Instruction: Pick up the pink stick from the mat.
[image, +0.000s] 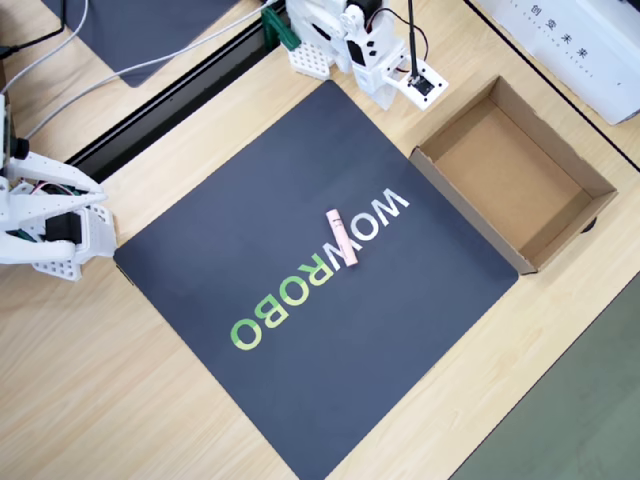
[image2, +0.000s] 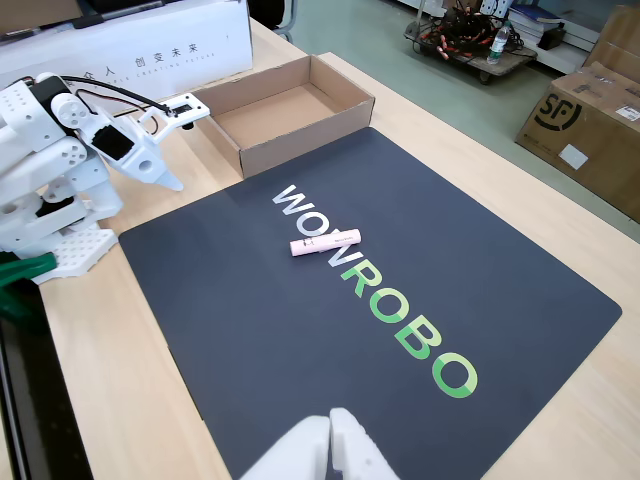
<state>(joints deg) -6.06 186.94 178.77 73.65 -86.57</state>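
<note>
1. Pincer (image2: 165, 165) folded back near the white arm base at the mat's corner, off the mat, holding nothing; its jaws stand shut.
2. Mat (image2: 250, 330) printed "WOWROBO", "WOW" in white, "ROBO" in green.
3. Pink stick (image2: 325, 243) lying flat mid-mat across the lettering, over the second "W", next to the first "O"; pale pink, slim, straight, with a thin darker band near one end (image: 342, 238).
4. Bare mat all round the stick, nothing touching it.
5. Open cardboard box (image2: 300, 135) just beside one mat edge, on the wooden table (image2: 130, 400).
6. White carton (image2: 130, 50) behind the arm bearing Chinese characters; brown box (image2: 585, 125) on the floor marked "SF".
</note>
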